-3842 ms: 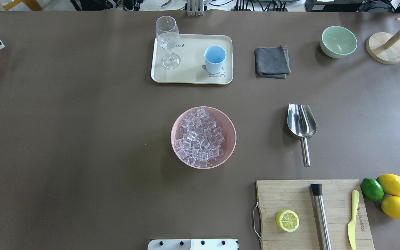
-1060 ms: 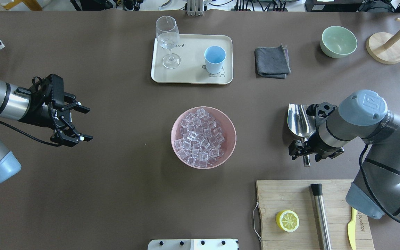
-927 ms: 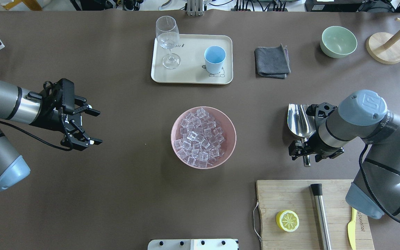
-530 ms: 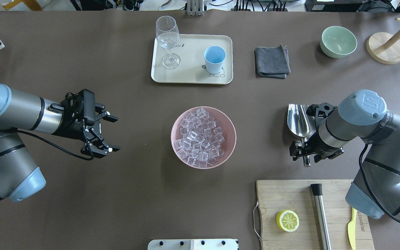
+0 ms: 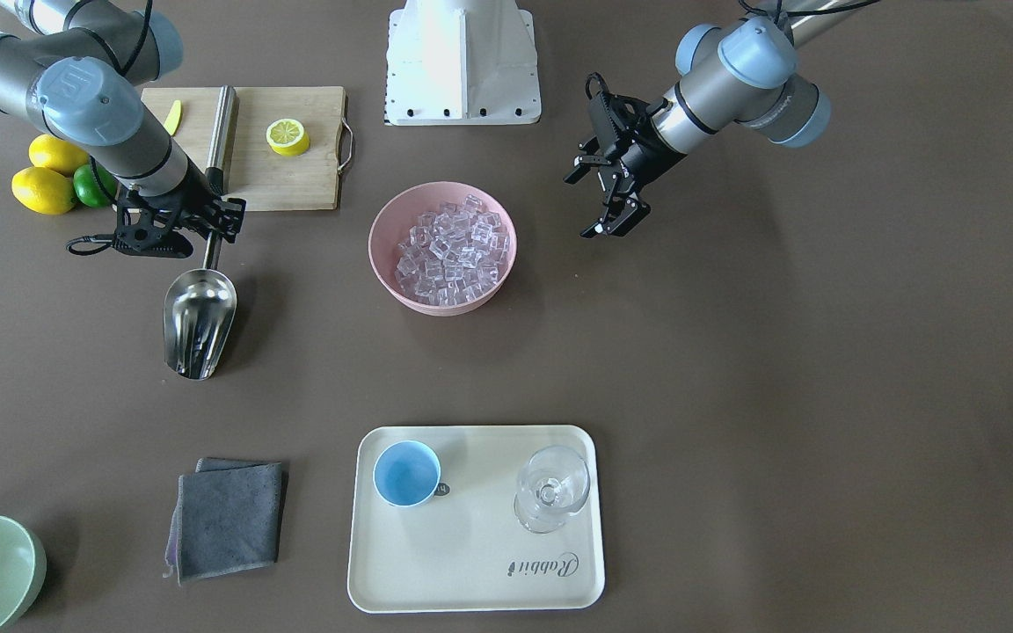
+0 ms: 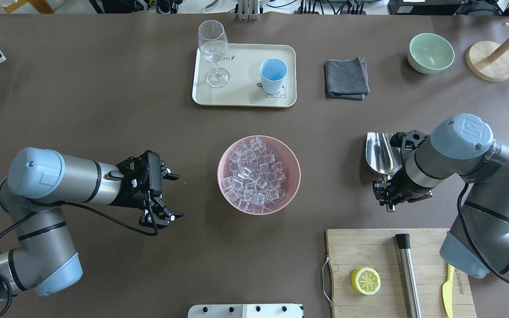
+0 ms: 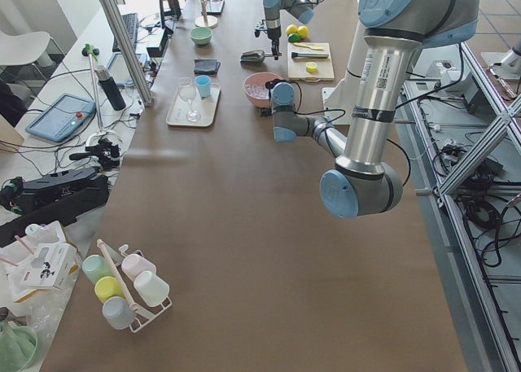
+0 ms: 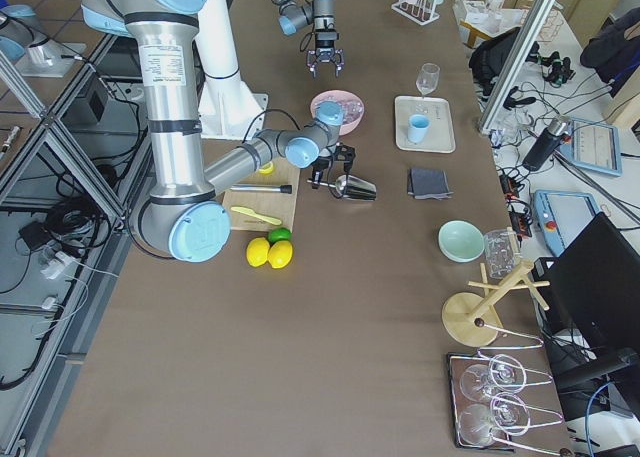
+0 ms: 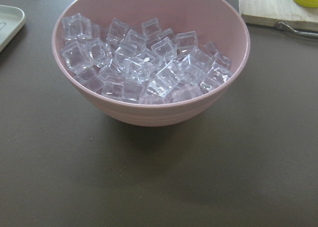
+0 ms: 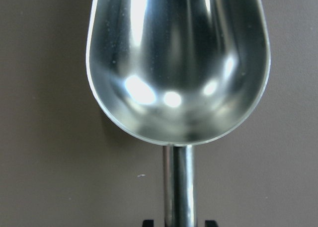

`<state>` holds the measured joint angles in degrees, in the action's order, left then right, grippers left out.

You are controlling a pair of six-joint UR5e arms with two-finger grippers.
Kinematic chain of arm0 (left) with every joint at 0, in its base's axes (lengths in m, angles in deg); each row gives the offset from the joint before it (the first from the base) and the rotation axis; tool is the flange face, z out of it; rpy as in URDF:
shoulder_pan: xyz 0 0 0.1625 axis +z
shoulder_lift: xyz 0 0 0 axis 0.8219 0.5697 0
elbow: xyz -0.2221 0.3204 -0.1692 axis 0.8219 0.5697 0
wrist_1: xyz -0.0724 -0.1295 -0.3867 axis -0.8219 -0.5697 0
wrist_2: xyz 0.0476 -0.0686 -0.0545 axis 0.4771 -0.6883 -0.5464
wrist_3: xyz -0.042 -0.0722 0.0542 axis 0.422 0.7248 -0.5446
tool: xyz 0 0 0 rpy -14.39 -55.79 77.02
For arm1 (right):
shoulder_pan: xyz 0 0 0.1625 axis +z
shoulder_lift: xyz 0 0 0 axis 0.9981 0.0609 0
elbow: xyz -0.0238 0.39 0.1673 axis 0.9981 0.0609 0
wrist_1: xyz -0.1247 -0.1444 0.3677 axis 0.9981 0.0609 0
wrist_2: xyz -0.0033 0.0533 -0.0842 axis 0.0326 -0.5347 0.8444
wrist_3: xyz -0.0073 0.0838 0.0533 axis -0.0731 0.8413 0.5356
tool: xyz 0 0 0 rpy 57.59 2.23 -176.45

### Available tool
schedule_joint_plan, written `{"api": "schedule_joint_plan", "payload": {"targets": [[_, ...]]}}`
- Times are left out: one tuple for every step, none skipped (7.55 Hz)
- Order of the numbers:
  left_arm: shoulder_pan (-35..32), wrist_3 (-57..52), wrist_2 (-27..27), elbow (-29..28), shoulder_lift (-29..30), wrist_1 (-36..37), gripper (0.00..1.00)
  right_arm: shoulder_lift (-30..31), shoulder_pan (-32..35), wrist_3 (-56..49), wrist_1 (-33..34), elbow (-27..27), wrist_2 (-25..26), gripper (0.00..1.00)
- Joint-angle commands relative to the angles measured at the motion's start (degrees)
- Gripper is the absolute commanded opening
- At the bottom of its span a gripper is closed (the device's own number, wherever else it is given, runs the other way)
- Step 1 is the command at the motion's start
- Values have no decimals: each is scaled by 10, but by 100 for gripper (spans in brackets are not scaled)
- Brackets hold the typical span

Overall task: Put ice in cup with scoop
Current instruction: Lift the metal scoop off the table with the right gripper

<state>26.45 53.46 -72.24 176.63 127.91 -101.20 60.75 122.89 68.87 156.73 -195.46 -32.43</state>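
Observation:
The ice [image 6: 256,174] fills a pink bowl [image 6: 296,176] at the table's middle; it also fills the left wrist view [image 9: 144,63]. The light-blue cup [image 6: 274,75] stands upright on a cream tray [image 6: 245,95] beyond the bowl. The steel scoop [image 6: 382,152] lies flat on the table, to the right of the bowl. My right gripper [image 6: 389,201] is closing on the scoop's handle, and the scoop bowl [image 10: 179,63] fills the right wrist view. My left gripper [image 6: 175,196] is open and empty, a short way left of the pink bowl and pointing at it.
A stemmed glass [image 6: 214,48] shares the tray. A grey cloth [image 6: 346,79] and a green bowl [image 6: 431,53] lie at the far right. A cutting board [image 6: 365,247] with a half lemon, steel cylinder [image 6: 409,274] and knife is near my right arm.
My left arm has come in from the left and moved toward the pink bowl, gripper open. My right gripper's fingers have closed in on the scoop's handle. The scoop has not moved.

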Motion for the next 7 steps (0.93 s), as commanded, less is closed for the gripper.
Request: {"api": "schedule_joint_plan", "payload": {"targets": [[-1,2,58,-16,10,-9,98,2,1,0,0,-2,0,0],[-12,2,61,-37,21,-44,98,3,7,-1,0,-4,0,0],[-14,1,62,-72,47,-60,98,7,18,-8,2,-13,-3,0],[-13,1,62,-102,65,-85,98,7,31,-9,8,-31,-7,0],[-13,0,57,-101,65,-87,98,7,53,-22,37,-59,-2,0],[-13,0,51,-97,62,-88,98,4,81,-121,70,-69,-5,0],[-12,0,48,-98,64,-91,98,1,90,-197,97,-76,1,0]]}}
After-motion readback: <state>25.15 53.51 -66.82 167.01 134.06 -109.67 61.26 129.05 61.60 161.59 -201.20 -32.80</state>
